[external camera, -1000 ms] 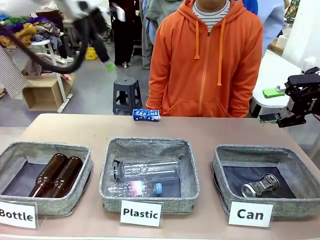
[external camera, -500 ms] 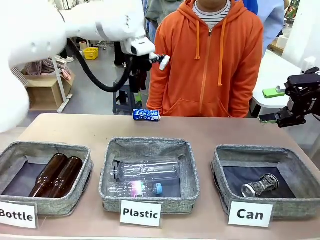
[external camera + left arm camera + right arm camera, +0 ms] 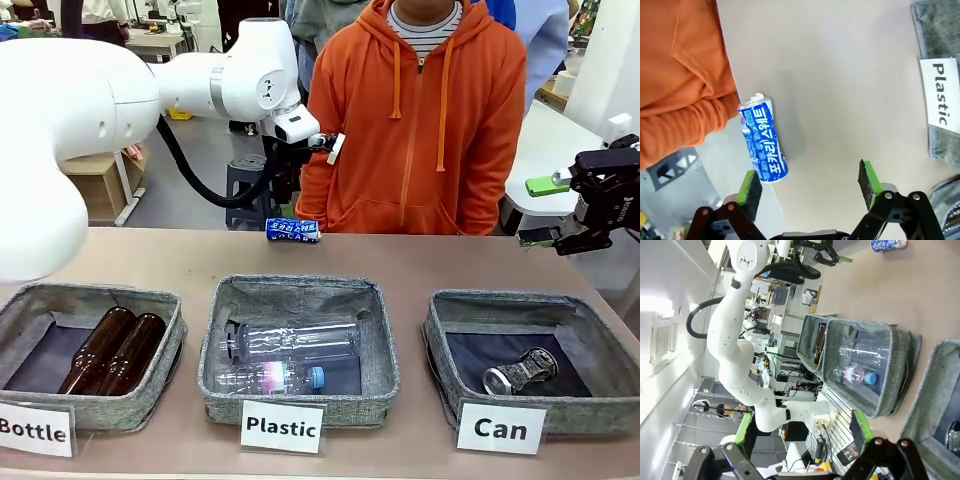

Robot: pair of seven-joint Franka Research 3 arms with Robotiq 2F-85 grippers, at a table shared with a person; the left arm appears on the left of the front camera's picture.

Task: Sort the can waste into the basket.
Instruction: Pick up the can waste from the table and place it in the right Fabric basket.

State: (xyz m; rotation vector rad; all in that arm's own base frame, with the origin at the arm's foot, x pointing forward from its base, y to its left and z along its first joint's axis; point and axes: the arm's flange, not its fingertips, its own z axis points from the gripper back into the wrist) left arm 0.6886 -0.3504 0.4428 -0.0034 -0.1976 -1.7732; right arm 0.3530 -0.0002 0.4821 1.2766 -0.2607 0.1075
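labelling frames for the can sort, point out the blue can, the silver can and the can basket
blue can (image 3: 293, 230), front view, middle of its printed side
silver can (image 3: 520, 371), front view, middle of its dented body
can basket (image 3: 500, 298), front view, grey far rim

Front view: Bottle sign (image 3: 35, 428) cut by left edge. R wrist view: I see silver can (image 3: 953, 436) partly, edge cuts it.

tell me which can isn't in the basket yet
The blue can, lying on its side at the far edge of the table. The silver can already lies in the Can basket.
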